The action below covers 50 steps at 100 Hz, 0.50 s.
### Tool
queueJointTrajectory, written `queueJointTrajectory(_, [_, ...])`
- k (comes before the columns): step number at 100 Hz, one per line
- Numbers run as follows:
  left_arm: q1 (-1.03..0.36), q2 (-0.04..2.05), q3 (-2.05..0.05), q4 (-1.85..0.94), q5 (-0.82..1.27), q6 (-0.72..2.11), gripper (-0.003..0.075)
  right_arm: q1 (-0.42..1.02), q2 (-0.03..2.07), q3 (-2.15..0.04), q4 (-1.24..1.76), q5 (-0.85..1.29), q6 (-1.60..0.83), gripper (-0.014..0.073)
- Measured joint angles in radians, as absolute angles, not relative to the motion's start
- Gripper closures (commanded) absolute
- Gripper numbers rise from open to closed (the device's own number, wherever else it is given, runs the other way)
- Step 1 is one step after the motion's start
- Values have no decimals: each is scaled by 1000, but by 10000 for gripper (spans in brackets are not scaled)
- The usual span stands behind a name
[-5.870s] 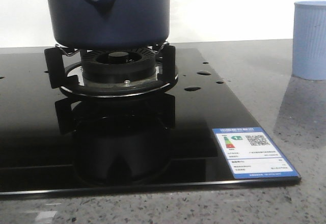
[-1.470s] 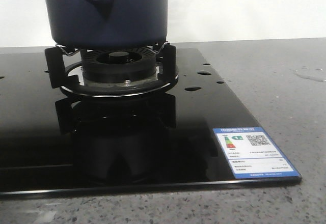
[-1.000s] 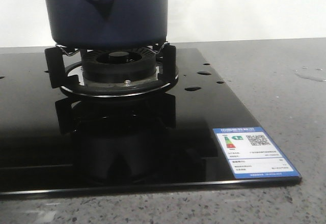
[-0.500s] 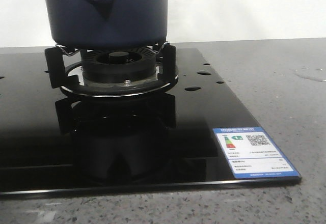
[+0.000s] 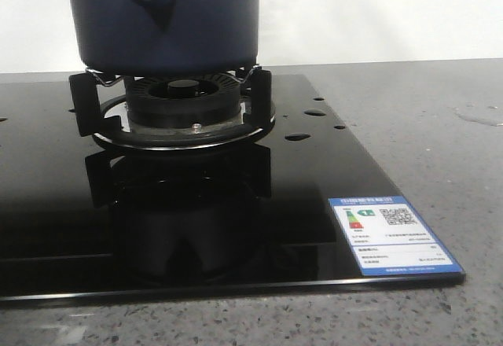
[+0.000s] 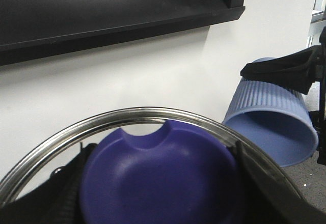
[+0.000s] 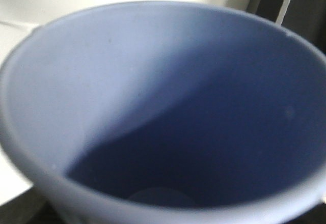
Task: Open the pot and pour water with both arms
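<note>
The dark navy pot (image 5: 163,17) stands on the burner's pan supports (image 5: 181,114); its top is cut off in the front view. My left gripper (image 6: 160,203) is shut on the purple knob (image 6: 163,173) of a glass lid with a steel rim (image 6: 147,114), held up in front of the white wall. The pale-blue ribbed cup (image 6: 272,114) hangs tilted beside the lid, with a black finger (image 6: 277,70) of my right gripper across its side. The cup's inside (image 7: 168,107) fills the right wrist view and hides that gripper's fingers.
The black glass stove top (image 5: 236,204) carries an energy label (image 5: 393,236) at its front right corner and some water drops (image 5: 314,113). A small puddle (image 5: 475,115) lies on the grey speckled counter at the right. A dark shelf (image 6: 117,10) hangs overhead.
Earlier the cup stood on the counter at the right; it has left the front view, with a puddle where it stood. Nothing has moved there in the last 1.5 seconds.
</note>
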<state>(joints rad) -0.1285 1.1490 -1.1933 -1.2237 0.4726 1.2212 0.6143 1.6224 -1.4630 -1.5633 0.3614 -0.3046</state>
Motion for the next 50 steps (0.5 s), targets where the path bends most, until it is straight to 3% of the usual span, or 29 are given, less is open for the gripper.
queueJointTrajectory(29, [-129, 1149, -1193, -1224, 473, 1221, 450, 614, 1622, -1463, -1563, 361, -258, 288])
queueJointTrajectory(50, [-129, 1149, -1193, -1224, 473, 1221, 450, 614, 1622, -1463, -1563, 396, 66, 288])
